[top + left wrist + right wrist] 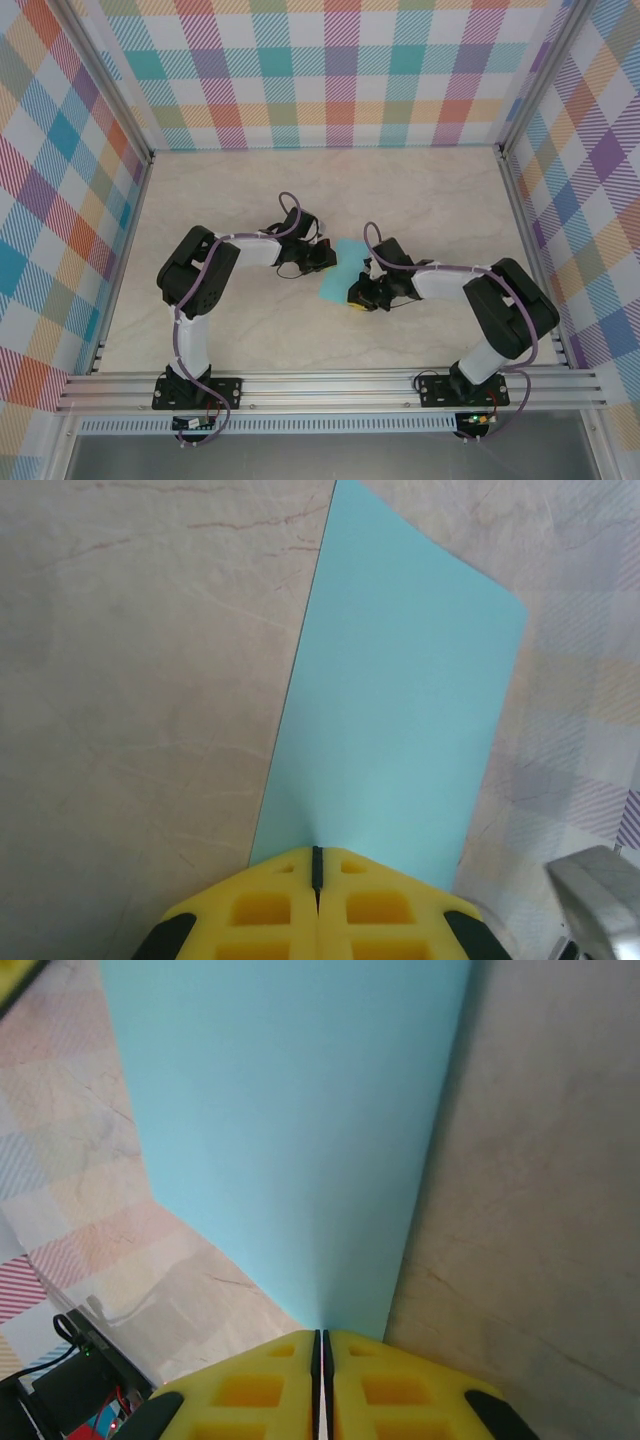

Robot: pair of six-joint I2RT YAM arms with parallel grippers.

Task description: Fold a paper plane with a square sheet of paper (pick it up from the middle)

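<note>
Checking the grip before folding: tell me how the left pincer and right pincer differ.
Side: the left pincer reaches the square sheet of paper from its left, the right pincer from its right. Depth: the left pincer sits farther from the arm bases than the right pincer. The left one is shut on the sheet, the right one is slightly open.

— What colour is the sheet of paper (400, 710)?
— Plain turquoise-cyan, with no print on it.
— And the desk (420, 190)?
— Pale beige, with faint marble-like veins.
— The walls (340, 70)?
— A plaid of teal, purple, orange, pink and yellow stripes on white.
— The robot?
— The left arm (195, 275) and right arm (505, 300) are black and white, and the cables (290, 208) are lilac. The left fingers (270, 910) and right fingers (400, 1390) are bright yellow with black edges. The rail (330, 385) is silver-grey.
</note>
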